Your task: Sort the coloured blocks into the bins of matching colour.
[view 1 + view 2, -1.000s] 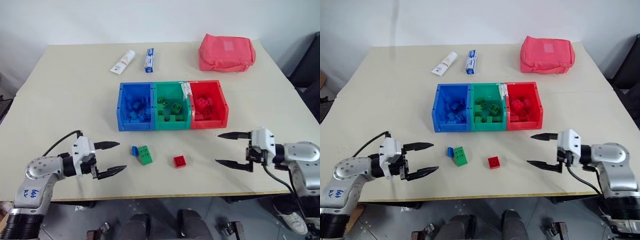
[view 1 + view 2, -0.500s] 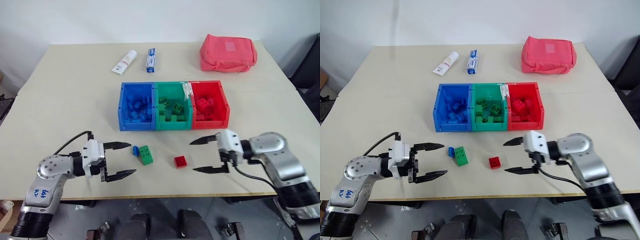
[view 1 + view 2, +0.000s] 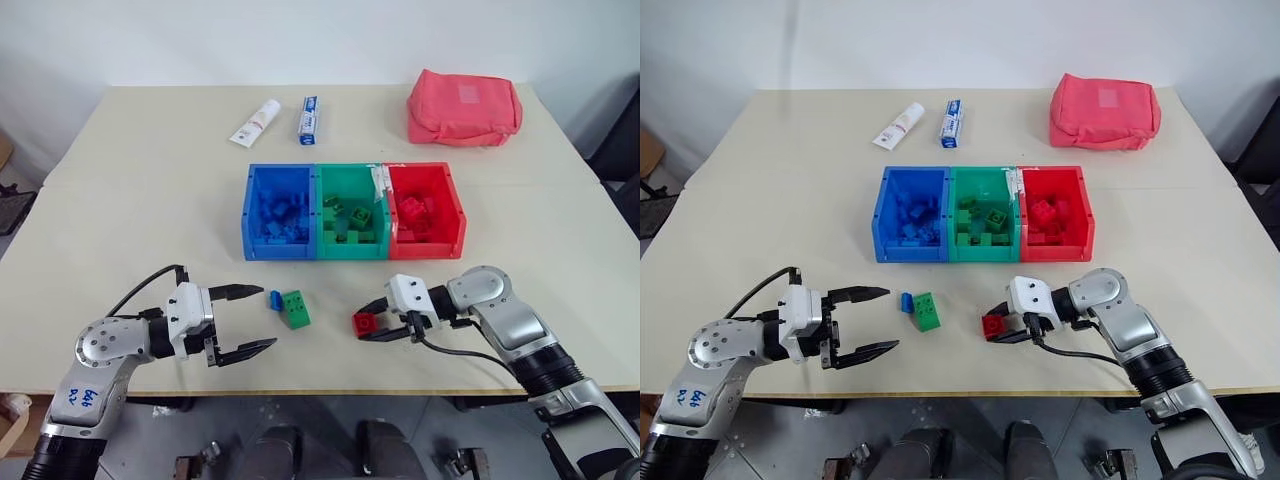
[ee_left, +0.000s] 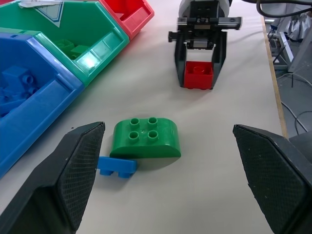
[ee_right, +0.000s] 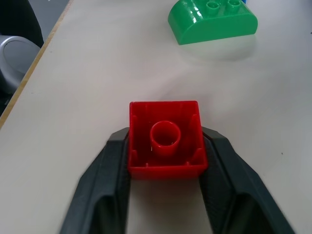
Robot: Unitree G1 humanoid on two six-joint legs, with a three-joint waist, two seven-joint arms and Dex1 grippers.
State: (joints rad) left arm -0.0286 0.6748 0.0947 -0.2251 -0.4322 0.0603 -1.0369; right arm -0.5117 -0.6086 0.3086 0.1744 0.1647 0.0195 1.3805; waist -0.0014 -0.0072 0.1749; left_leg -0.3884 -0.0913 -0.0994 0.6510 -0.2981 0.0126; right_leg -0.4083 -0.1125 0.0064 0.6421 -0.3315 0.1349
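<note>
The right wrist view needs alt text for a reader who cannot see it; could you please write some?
The right gripper is shut on a red block tipped so its hollow underside faces the camera, one black finger pressed against each side, over a pale table. Beyond it, apart from the red block, a green block with round studs lies on the table.

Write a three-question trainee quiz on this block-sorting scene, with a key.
1. True or false: the right gripper is shut on the red block.
2. Which loose block touches the green block on the table? A) yellow B) blue C) white
3. Fill in: the left gripper is ____, holding nothing.

Key: 1 true; 2 B, the blue block; 3 open.
</note>
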